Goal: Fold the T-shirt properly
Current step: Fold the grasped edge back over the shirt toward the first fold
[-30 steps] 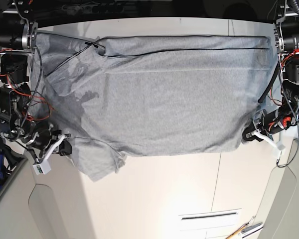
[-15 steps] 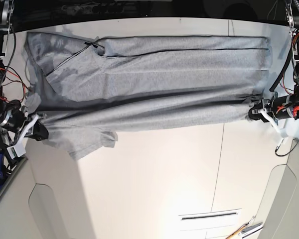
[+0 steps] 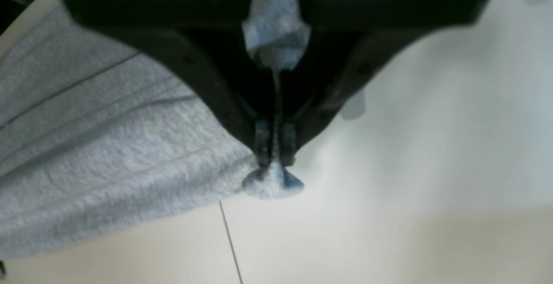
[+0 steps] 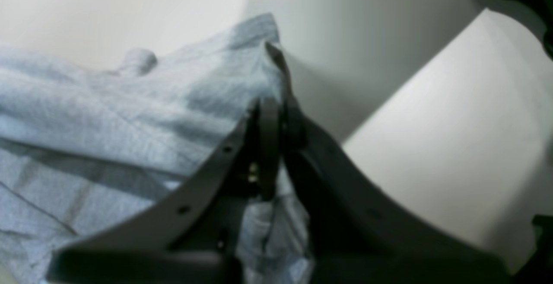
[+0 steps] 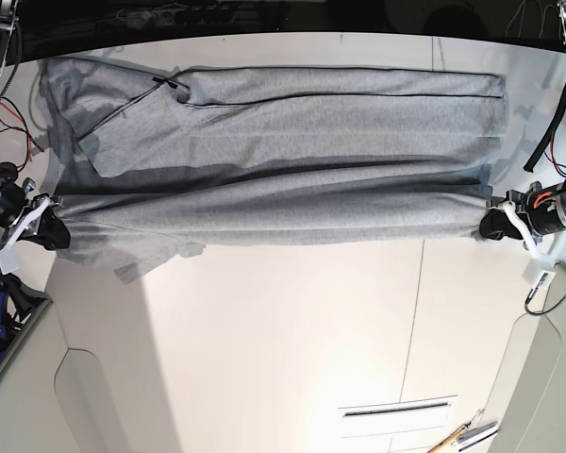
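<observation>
The left pincer (image 3: 274,154) is pinching shut on a corner of the T-shirt (image 5: 292,189), a small tuft of grey cloth poking out just past its tips. The right pincer (image 4: 276,115) is likewise clamping tight on a dark-edged fold of the same garment, with cloth bunching between its black arms. Between the two pincers (image 5: 495,224) (image 5: 55,231), the T-shirt's near edge is stretching taut in a long lifted band, casting a shadow on the layer beneath. Beyond that band, away from both pincers, the rest of the shirt is lying flat on the pale desk (image 5: 292,349). A sleeve is drooping beside the right pincer.
</observation>
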`<act>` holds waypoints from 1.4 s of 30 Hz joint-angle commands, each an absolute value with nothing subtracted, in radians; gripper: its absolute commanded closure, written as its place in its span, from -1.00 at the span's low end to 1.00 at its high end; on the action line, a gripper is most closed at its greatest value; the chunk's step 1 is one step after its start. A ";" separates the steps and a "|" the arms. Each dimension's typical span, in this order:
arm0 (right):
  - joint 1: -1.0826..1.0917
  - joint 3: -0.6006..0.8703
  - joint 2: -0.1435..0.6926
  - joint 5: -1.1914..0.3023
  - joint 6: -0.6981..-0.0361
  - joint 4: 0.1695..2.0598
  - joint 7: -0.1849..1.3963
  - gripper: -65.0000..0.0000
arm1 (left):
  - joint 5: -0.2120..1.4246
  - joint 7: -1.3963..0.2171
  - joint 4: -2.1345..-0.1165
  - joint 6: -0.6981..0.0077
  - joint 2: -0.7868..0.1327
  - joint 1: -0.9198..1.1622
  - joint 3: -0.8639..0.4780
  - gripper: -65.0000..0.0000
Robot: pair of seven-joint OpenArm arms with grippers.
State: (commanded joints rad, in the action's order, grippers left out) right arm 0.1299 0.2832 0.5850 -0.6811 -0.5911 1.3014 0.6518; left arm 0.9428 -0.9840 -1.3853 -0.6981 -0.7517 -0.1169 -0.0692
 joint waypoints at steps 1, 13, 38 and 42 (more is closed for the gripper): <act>0.130 0.283 0.585 -0.681 -0.591 1.301 0.652 1.00 | 0.939 -0.984 -1.399 -0.698 -0.752 -0.117 -0.077 1.00; 0.186 0.283 0.584 -0.682 -0.591 1.302 0.646 1.00 | 0.948 -0.985 -1.506 -0.698 -0.759 -0.116 -0.216 1.00; -0.078 0.375 0.537 -0.756 -0.587 1.305 0.682 0.13 | 1.011 -1.044 -1.584 -0.698 -0.693 0.197 -0.217 1.00; -0.067 0.417 0.535 -0.797 -0.587 1.311 0.676 0.07 | 0.987 -1.044 -1.584 -0.698 -0.666 0.197 -0.217 1.00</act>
State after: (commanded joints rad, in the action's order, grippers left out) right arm -0.0669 0.4171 0.5346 -0.7967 -0.5873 1.3113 0.6758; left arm 0.9874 -1.0439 -1.5837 -0.6981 -0.6659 0.1970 -0.2173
